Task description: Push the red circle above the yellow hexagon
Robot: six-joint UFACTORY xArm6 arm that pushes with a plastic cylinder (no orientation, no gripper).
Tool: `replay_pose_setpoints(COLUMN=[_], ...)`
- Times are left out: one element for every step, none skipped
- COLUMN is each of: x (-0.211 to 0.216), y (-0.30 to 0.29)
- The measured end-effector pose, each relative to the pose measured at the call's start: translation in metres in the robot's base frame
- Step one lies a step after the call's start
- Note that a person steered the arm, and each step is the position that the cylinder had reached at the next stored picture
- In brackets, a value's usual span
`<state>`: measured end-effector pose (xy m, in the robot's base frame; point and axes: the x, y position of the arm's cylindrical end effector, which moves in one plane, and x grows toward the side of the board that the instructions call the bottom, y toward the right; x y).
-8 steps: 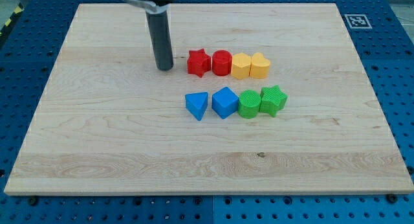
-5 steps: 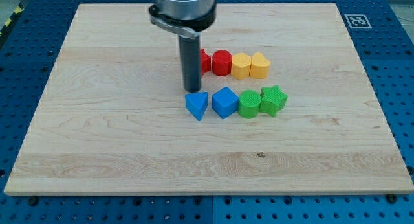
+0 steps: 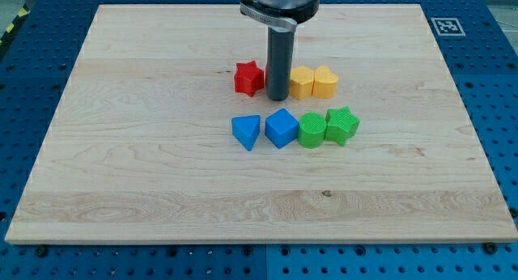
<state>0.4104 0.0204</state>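
My tip point(image 3: 278, 97) stands in the gap between the two rows of blocks, right in front of the red circle, which the rod hides almost fully. The yellow hexagon point(image 3: 302, 82) sits just to the view's right of the rod. The red star point(image 3: 249, 78) sits just to the view's left of the rod. A yellow heart-like block point(image 3: 325, 82) touches the hexagon's right side.
A lower row holds a blue triangle point(image 3: 247, 131), a blue cube point(image 3: 282, 127), a green round block point(image 3: 312, 129) and a green star point(image 3: 341, 124). The wooden board point(image 3: 146, 175) lies on a blue perforated table. A marker tag point(image 3: 445, 25) sits at the board's top right corner.
The rod has moved to the view's right, from left of the red star, past the blue triangle, to in front of the red circle. The blocks have not moved.
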Motion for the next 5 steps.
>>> replay_pose_setpoints(x=[-0.009,-0.023,-0.023,-0.031,-0.054], y=[-0.005,-0.009,-0.019,-0.052,-0.071])
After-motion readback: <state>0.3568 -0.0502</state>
